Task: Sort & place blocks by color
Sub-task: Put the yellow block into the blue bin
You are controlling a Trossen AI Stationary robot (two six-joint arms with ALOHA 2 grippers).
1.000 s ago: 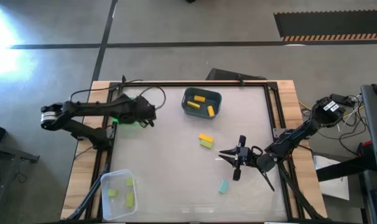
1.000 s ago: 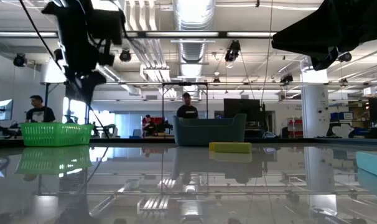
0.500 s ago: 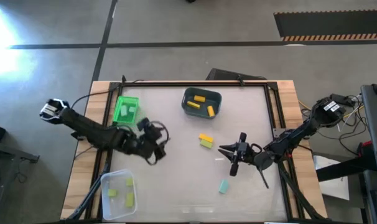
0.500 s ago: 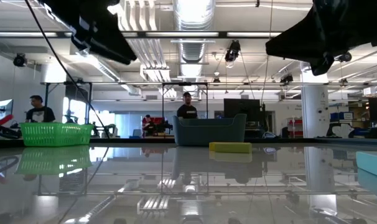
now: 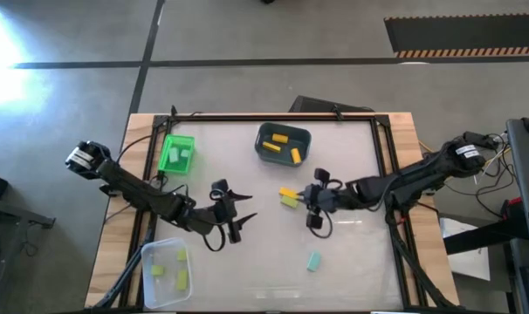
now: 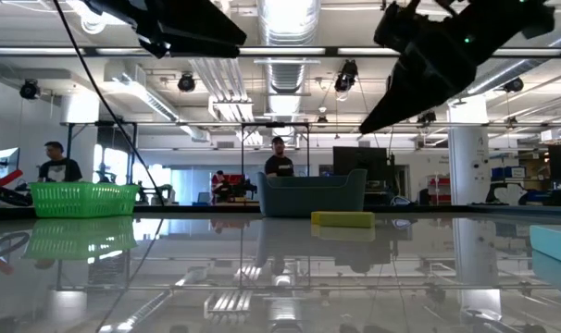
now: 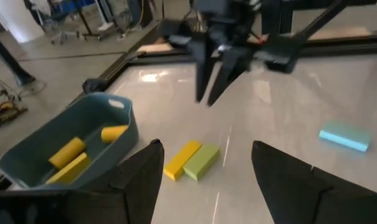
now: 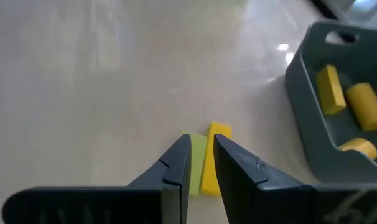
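Note:
A yellow bar (image 5: 289, 192) and a pale lime bar (image 5: 289, 202) lie side by side on the table's middle, also seen as the yellow bar (image 8: 217, 132) and lime bar (image 8: 196, 163). A teal block (image 5: 313, 261) lies nearer the near edge. My right gripper (image 5: 306, 208) hovers just right of the pair with its fingers a narrow gap apart, touching nothing; the right gripper (image 8: 201, 142) points at them. My left gripper (image 5: 243, 215) is part open above the table, left of the pair, the left gripper (image 7: 204, 162) facing them.
A blue-grey bin (image 5: 283, 144) with yellow blocks stands at the far middle. A bright green bin (image 5: 176, 154) sits at the far left. A clear bin (image 5: 167, 272) with lime blocks sits at the near-left corner. Bare tabletop lies between the arms. People stand in the room behind.
My left arm has swung away from the green bin toward the table's middle and near side, uncovering the bin. My right gripper has moved toward the left and far side, up to the yellow and lime bars. The blocks on the table have stayed put.

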